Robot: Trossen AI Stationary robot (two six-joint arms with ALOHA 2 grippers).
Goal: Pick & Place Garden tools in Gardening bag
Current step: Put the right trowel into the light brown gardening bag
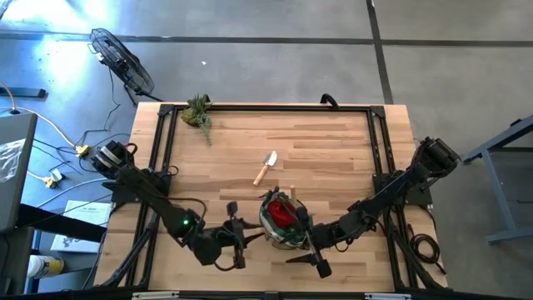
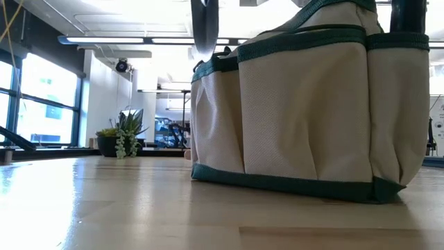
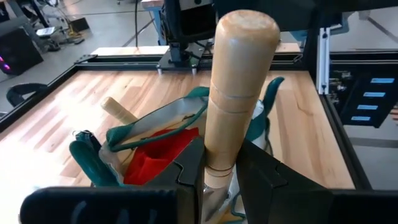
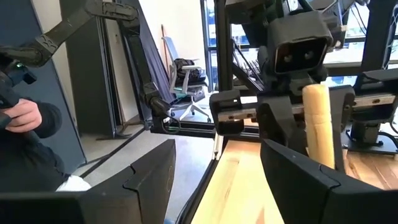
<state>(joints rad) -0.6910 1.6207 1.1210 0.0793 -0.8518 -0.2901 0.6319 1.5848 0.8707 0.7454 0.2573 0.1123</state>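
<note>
One trowel (image 1: pixel 266 167) on wooden table (image 1: pixel 333 150)

Both arms are matte black, chunky jointed segments with cables looped along them. The left arm (image 1: pixel 158 204) has a small green light glowing near its wrist (easy to spot from above), and the right arm (image 1: pixel 391 196) ends up at a rounded black shoulder housing. Fingers (image 3: pixel 186 180) are dark, angular plastic wedges with flat faces. The boxy wrist block (image 4: pixel 298 43) carries two round lens-like holes.
</note>
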